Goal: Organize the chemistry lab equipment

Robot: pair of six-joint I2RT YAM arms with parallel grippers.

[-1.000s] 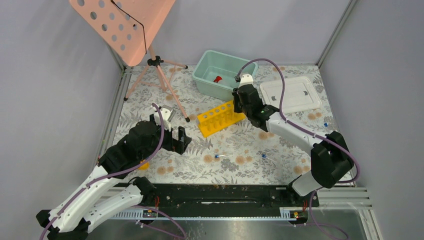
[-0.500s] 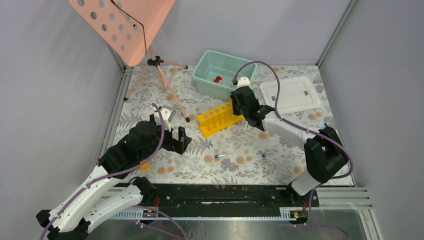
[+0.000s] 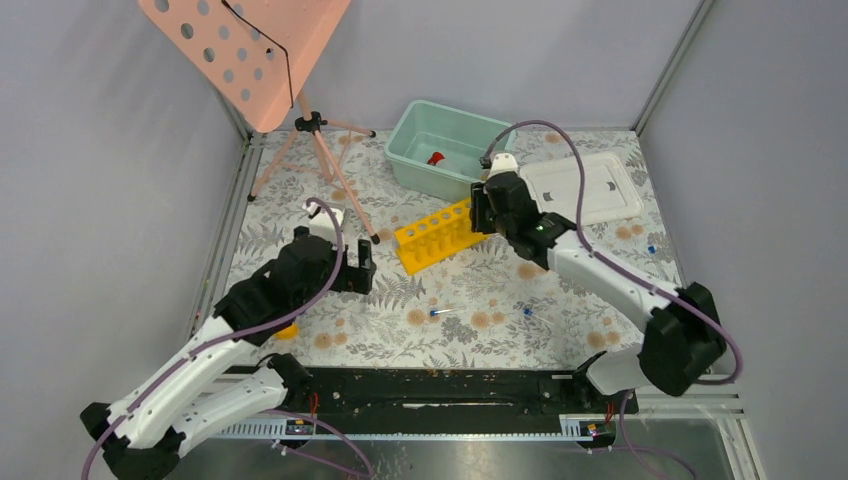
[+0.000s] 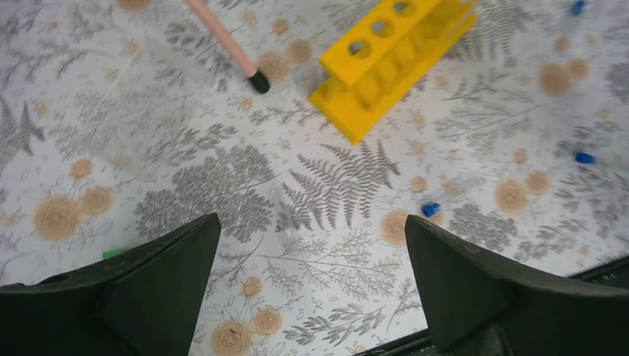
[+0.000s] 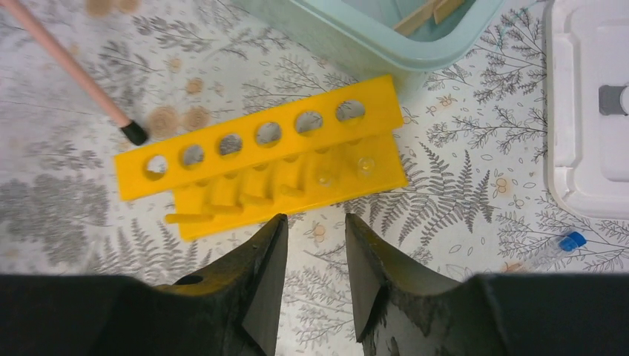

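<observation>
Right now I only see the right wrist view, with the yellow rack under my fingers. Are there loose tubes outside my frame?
Observer: Yes, a blue-capped tube lies on the mat, closer to the near edge than the rack.
Operator: Only that one?
Observer: A second tube lies to its right.
Operator: And the left gripper?
Observer: The left gripper is open and empty, over the mat left of the rack.

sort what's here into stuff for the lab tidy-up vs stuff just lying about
For the job: yellow plastic test-tube rack; tiny clear blue-capped tubes; small red-capped bottle.
Just lying about: pink perforated stand on a tripod; flat white plastic lid.
</observation>
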